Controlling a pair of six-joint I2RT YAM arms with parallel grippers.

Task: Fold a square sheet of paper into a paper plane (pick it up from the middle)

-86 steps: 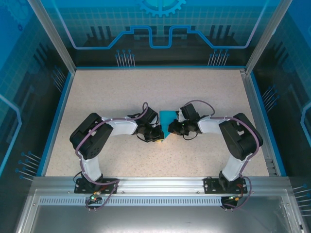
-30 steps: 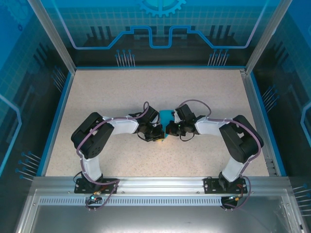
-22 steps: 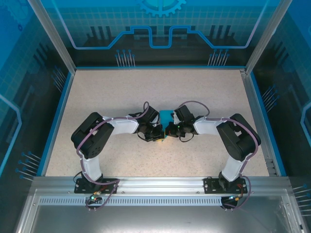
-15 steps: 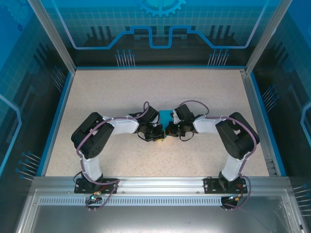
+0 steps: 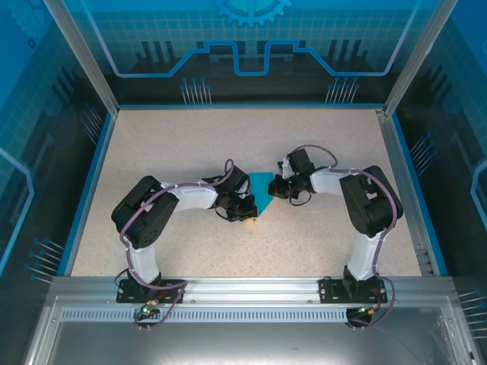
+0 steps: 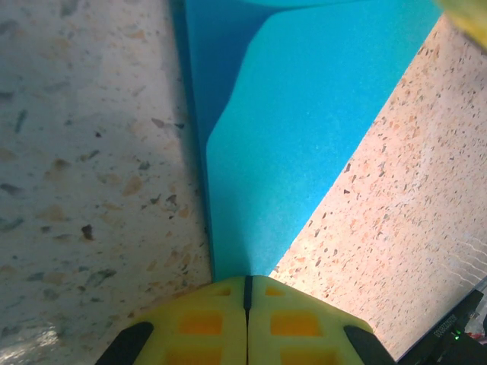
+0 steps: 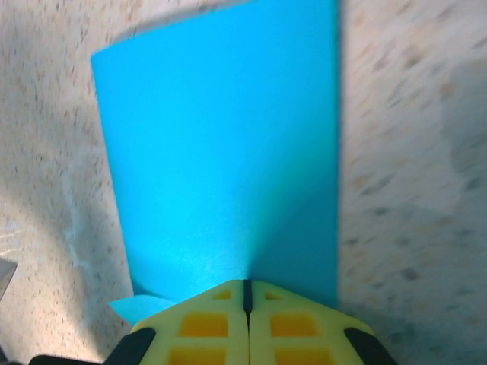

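The square sheet of paper (image 5: 262, 185) lies creased into a pointed turquoise shape at the table's middle, between my two grippers. My left gripper (image 5: 250, 214) is shut, its yellow fingertips (image 6: 221, 293) set on the paper's narrow tip (image 6: 243, 251), where a folded flap (image 6: 319, 114) lies over a darker layer. My right gripper (image 5: 276, 188) is shut too, at the paper's right edge. In the right wrist view its tips (image 7: 246, 283) sit on the paper (image 7: 221, 152), at the end of a crease that divides a lighter half from a shaded half. Whether either gripper pinches the sheet is unclear.
The speckled beige table (image 5: 190, 144) is bounded by a blue rim (image 5: 90, 182) and glass walls. Both arm bases (image 5: 144, 289) stand on the metal rail at the near edge.
My right gripper has slid back and to the right along the paper, uncovering more of the turquoise shape. The left gripper has stayed on the tip.
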